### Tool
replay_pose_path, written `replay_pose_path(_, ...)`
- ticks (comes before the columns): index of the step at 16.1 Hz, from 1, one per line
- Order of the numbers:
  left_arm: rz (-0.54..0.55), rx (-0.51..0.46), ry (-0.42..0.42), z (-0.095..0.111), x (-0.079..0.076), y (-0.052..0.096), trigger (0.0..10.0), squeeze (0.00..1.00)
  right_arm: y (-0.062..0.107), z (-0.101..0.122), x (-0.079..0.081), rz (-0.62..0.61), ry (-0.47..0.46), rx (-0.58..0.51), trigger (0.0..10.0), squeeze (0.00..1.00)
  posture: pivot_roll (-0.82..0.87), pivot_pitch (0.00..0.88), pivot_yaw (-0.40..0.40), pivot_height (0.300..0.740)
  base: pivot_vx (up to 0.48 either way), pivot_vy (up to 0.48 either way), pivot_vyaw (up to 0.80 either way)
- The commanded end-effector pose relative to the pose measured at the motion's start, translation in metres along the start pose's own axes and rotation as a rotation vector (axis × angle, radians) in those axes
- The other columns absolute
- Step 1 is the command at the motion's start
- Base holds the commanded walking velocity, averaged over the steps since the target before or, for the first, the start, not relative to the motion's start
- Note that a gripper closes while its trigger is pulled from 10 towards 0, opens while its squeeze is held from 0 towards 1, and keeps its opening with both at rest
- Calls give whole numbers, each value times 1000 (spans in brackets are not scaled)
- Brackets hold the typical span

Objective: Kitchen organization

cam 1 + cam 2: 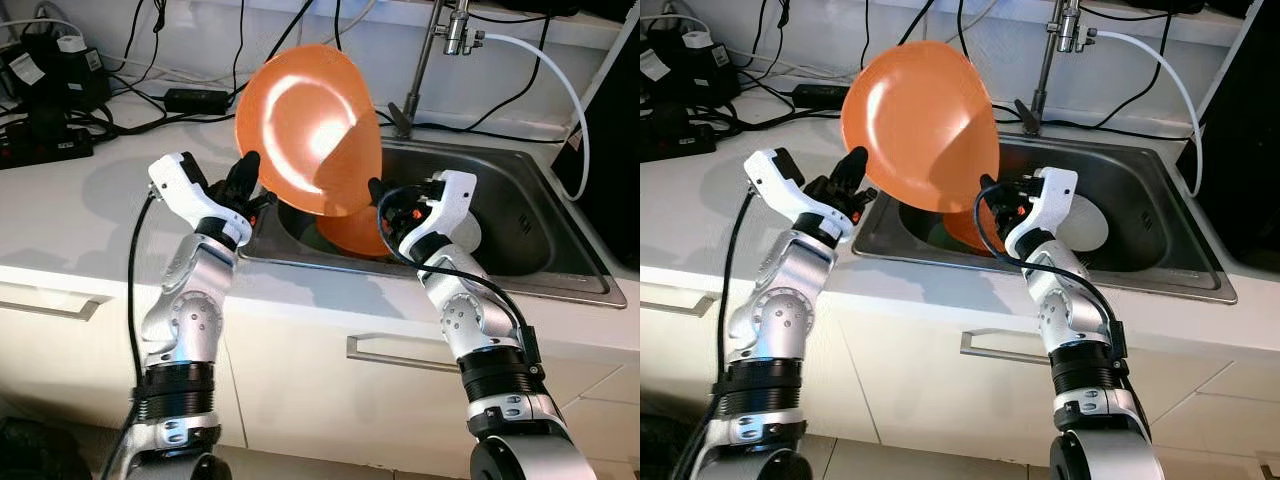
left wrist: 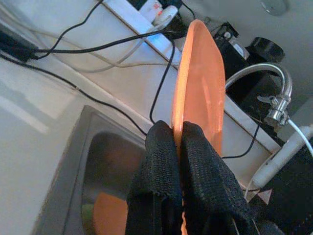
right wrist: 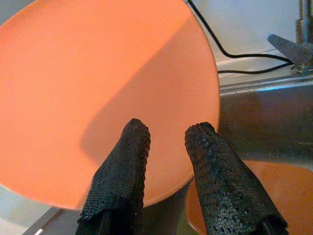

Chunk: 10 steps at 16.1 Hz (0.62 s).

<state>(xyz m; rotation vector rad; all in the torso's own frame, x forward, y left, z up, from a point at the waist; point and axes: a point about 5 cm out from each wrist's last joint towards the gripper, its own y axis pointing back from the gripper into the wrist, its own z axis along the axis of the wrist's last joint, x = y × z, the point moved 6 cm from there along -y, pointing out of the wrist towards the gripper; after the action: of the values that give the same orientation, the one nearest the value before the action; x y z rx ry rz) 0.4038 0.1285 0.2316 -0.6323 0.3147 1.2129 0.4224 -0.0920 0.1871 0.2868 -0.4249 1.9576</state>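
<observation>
Sink [image 1: 560, 270]: two orange plates [image 1: 310, 130], one clamped.

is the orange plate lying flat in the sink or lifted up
Lifted and tilted: the orange plate is above the sink, its rim pinched by the left hand.

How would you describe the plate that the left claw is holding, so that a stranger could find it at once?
Start at the steel sink set in the white counter. Above its left end, an orange plate is held up on edge, its rim pinched by the left claw, with the right claw open beside it. Unlike the other orange plate lying in the basin, this one is raised in the air.
</observation>
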Motion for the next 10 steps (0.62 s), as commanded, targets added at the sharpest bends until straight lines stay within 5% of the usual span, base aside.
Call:
replay_pose_path(1, -65, -15, -23, 7, -12, 0, 10000, 0, -4, 8, 2, 11, -13, -14, 10000, 0, 99, 0, -23, 740, 0, 0, 0)
replay_pose_path(4, -74, -12, -57, 13, -6, 5, 10000, 0, -4, 8, 3, 14, -30, -18, 10000, 0, 104, 0, -17, 740, 0, 0, 0)
replay_pose_path(5, -73, -10, -61, 13, -5, 6, 10000, 0, -4, 8, 4, 19, -35, -20, 10000, 604, 104, 0, -17, 740, 0, 0, 0)
replay_pose_path(6, -75, -5, -72, 14, -2, 9, 10000, 0, -4, 9, 5, 26, -41, -24, 10000, 1000, 105, 0, -17, 740, 0, 0, 0)
replay_pose_path(8, -81, -2, -77, 15, 0, 11, 10000, 0, -4, 9, 3, 20, -44, -21, 10000, 1000, 106, 0, -17, 740, 0, 0, 0)
replay_pose_path(9, -81, -1, -78, 15, 0, 11, 10000, 0, -4, 8, 3, 18, -46, -18, 10000, 659, 106, 0, -17, 740, 0, 0, 0)
replay_pose_path(10, -82, 0, -79, 15, 1, 11, 10000, 0, -4, 7, 2, 18, -47, -15, 10000, 149, 106, 0, -17, 740, 0, 0, 0)
